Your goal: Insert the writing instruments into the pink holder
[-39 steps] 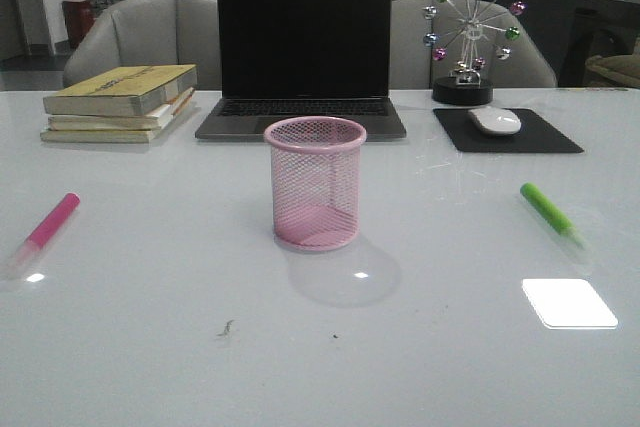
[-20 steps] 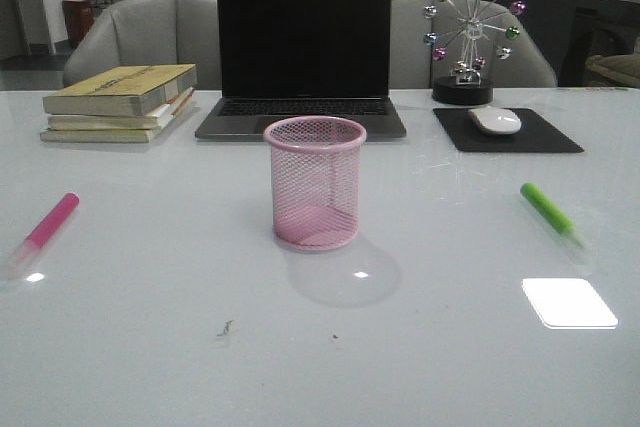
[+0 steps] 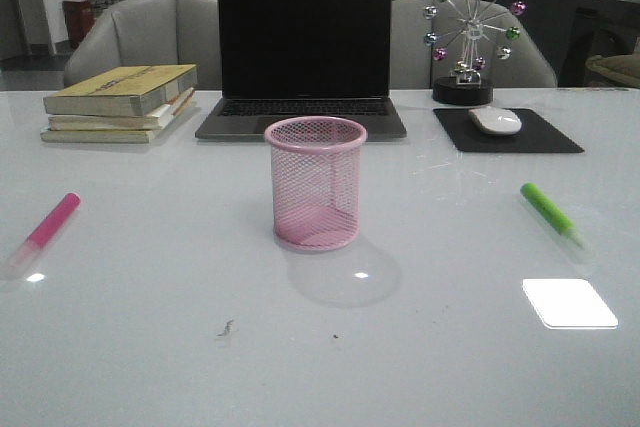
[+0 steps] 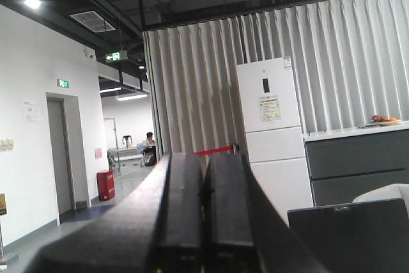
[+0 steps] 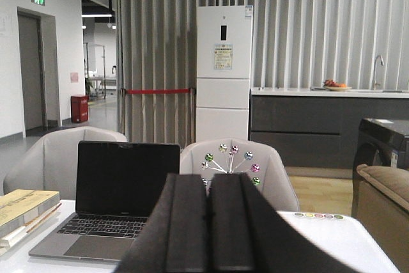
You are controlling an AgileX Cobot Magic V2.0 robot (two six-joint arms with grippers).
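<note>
So there's one pink holder (image 3: 315, 183) standing upright mid-table, nothing in it. Two markers total: one pink marker (image 3: 47, 228) lying flat well off to the holder's left, one green marker (image 3: 551, 213) flat well off to its right. Behind sit one laptop (image 3: 304, 54), a stack of three books (image 3: 121, 102) and one mouse (image 3: 495, 121) on its pad. Two grippers, left gripper (image 4: 204, 212) and right gripper (image 5: 208, 225), both with fingers pressed together, holding nothing.

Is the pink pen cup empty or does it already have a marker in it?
Empty. The pink holder stands upright with nothing inside; the pink marker and green marker lie on the table.
</note>
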